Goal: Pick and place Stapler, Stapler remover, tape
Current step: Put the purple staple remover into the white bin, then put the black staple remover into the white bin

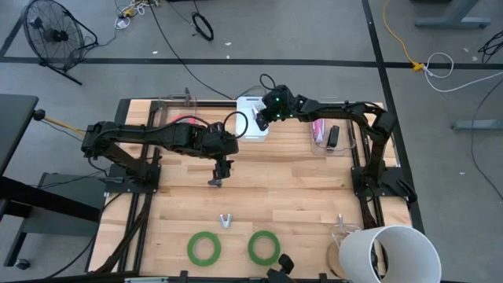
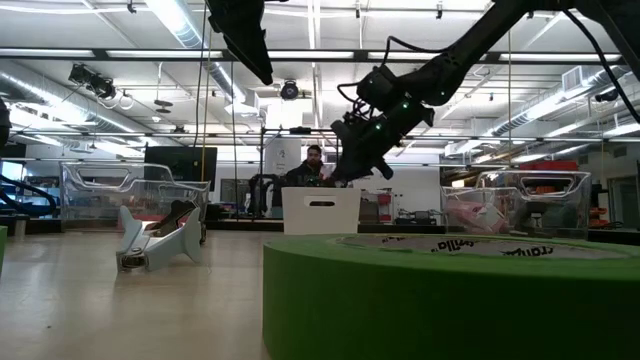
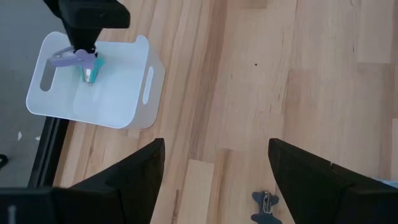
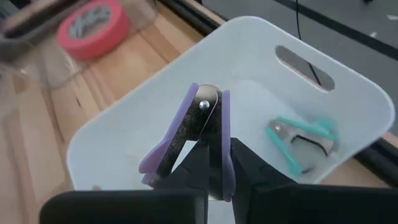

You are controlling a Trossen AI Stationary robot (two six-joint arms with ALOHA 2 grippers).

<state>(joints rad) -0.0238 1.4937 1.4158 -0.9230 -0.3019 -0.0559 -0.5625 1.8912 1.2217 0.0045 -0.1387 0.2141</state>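
Black lettering runs around the inner core of the green tape roll (image 2: 450, 290) that fills the lower right of the low view, but it cannot be read from there.

The right claw (image 4: 214, 165) is clamped on a purple staple remover (image 4: 193, 140), held above the white bin (image 4: 124, 143) at the upper middle of the high view. In the right wrist view its long axis runs nearly up and down the frame, riveted pivot at the top. A teal staple remover (image 4: 301, 140) lies inside the bin, its long axis slanting toward the lower right of that frame. A red-pink tape roll (image 4: 92, 28) lies flat in the upper left of the same frame, outside the bin.

The left claw (image 1: 215, 179) hangs over a dark grey staple remover on the worktop (image 1: 299, 204) at the centre of the high view, fingers (image 3: 130, 180) spread wide and holding nothing.

Another staple remover (image 1: 225, 220) sits lower centre on the worktop, and two green tape rolls (image 1: 203, 248) (image 1: 263, 247) lie flat side by side near the bottom edge.
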